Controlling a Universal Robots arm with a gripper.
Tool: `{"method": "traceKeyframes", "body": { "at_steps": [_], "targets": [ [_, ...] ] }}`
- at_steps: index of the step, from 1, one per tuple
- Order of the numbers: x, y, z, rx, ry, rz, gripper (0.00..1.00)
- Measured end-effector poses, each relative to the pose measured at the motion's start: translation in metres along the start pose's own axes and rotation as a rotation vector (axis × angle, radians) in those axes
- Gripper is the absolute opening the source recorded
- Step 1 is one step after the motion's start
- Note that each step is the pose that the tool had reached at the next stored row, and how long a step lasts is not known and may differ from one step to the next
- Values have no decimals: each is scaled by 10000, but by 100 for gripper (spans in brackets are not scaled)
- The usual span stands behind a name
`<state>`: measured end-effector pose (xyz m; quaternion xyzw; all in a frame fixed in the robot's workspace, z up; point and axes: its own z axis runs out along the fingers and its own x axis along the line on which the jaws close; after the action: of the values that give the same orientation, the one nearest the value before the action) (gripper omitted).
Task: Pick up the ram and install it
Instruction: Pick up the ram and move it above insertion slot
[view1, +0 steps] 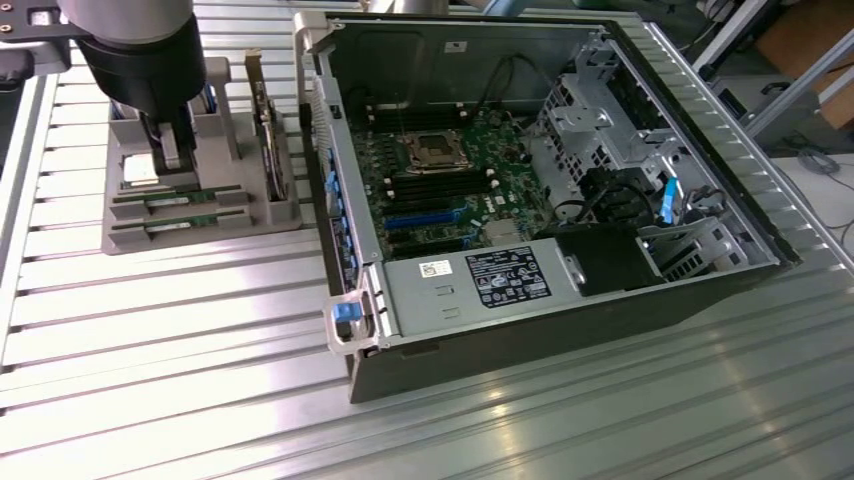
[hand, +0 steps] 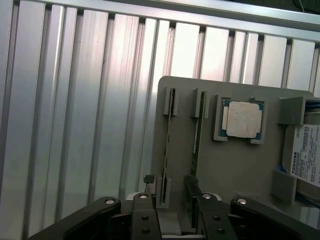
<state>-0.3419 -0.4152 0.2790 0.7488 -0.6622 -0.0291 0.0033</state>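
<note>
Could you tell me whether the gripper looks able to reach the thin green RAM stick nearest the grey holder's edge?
Probably yes: the black gripper hangs above the grey holder, and that thin green RAM stick stands on edge with nothing covering it.

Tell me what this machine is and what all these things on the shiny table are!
It is a robot arm with a gripper, its hand. One picture comes from a camera off the arm, the other from a camera on the arm's wrist. On the metal table sit an open computer case and a grey holder. The holder keeps a ram stick, its twin, a square silver chip and a hard drive. The gripper hangs open above the holder, holding nothing.
</note>
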Motion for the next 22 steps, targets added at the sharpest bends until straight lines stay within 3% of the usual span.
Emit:
{"method": "traceKeyframes", "body": {
  "at_steps": [22],
  "targets": [
    [2, -2, 55, 20, -167, -8, 36]
  ]
}}
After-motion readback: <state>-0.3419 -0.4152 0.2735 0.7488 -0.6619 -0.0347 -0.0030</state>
